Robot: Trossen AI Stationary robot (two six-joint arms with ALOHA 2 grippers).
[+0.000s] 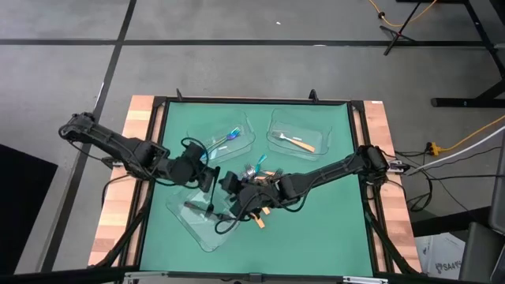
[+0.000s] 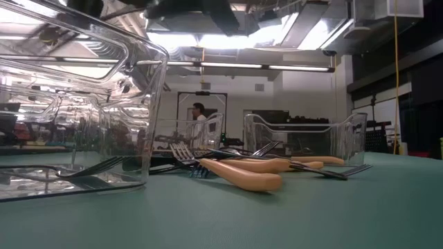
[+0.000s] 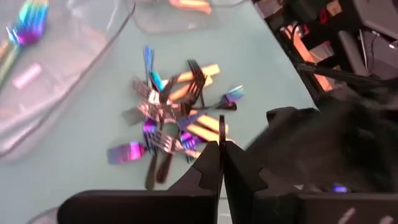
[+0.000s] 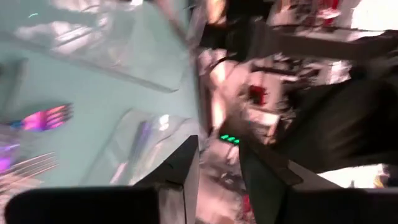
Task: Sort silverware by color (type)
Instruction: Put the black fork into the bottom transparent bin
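High view: forks [image 1: 259, 175] crisscrossed, mixed directions.

Mat centre crowded: the tangled heap of iridescent, orange-handled and dark slim forks [image 1: 260, 183] sits to the right of both grippers, the dark left gripper [image 1: 211, 180] shut just beside it, the dark right gripper [image 1: 230, 183] with fingers parted left of the heap, high above the mat. Three clear plastic rectangular trays block the surroundings: far-left tray [image 1: 225, 139], far-right tray [image 1: 304, 130], near-left tray [image 1: 207, 217]. Bare green mat [image 1: 323, 225] lies open near-right.
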